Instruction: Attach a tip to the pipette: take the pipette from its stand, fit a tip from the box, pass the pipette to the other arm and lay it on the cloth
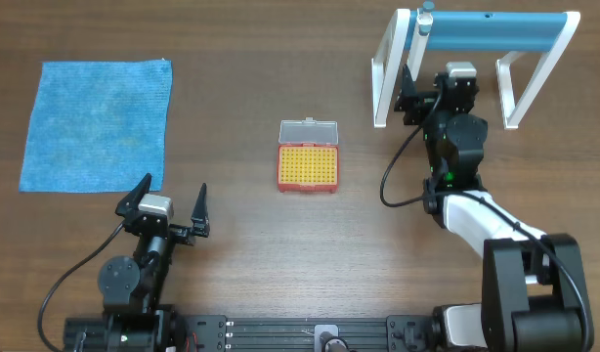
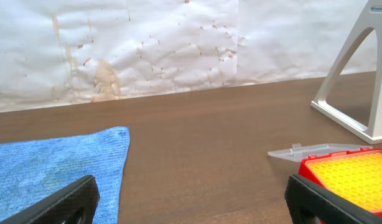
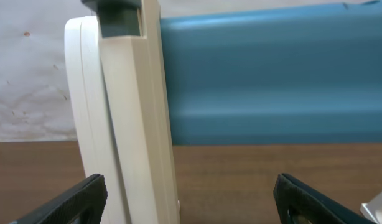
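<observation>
Surface: brown wooden tabletop point(image 1: 232, 78)
Left claw point(image 1: 175, 183): fingers apart, by near edge
Right claw point(image 3: 190, 182): fingers apart, facing white-and-blue pipette stand point(image 1: 486, 34), far-right corner

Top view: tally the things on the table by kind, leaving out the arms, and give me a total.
Cloth: 1
Tip box: 1
Stand: 1
Pipette: 1
Total: 4
</observation>
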